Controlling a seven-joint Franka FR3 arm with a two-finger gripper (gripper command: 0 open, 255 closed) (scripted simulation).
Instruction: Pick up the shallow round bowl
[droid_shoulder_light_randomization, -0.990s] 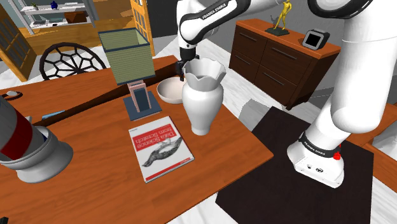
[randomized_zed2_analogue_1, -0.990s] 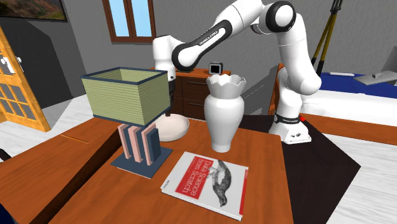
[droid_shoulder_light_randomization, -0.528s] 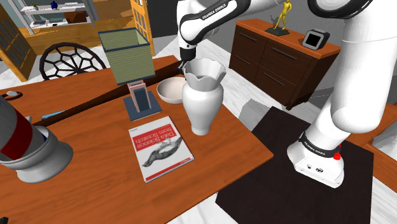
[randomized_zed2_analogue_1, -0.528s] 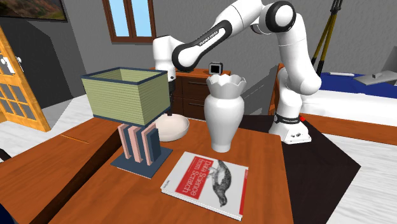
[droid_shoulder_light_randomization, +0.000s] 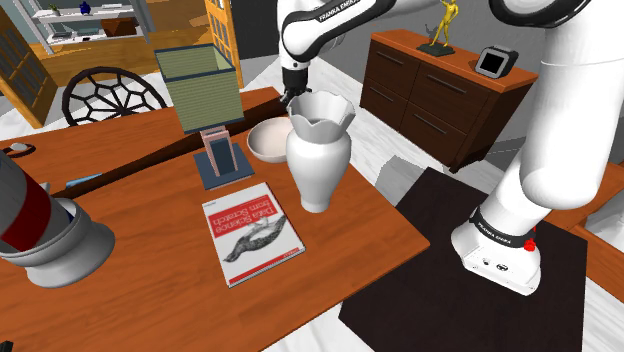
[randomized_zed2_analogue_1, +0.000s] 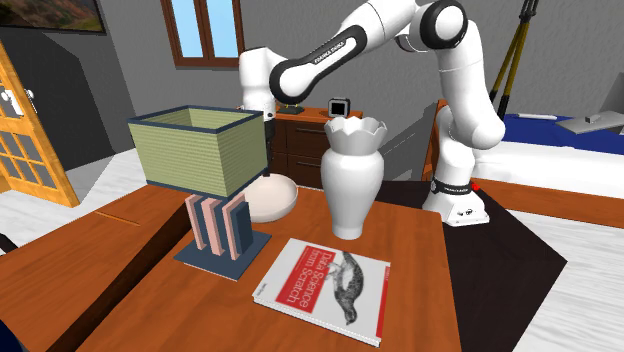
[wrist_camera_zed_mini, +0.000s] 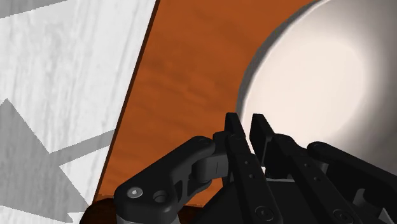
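Since end effector fingers are above and off rim of white bowl, grab isn't done. Bowl low by far edge of table, just beside vase. Gripping rim, then lifting clear left to do.

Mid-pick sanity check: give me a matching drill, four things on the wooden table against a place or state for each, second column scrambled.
Things:
1. shallow round off-white bowl
2. tall white vase with a wavy rim
3. white-and-red book
4. table lamp with a square green shade

Places or states:
a. lies flat, cover up
b. stands on a dark square base
c. sits low between the lamp and the vase
d. stands upright beside the book's far corner

Pairs: 1-c, 2-d, 3-a, 4-b
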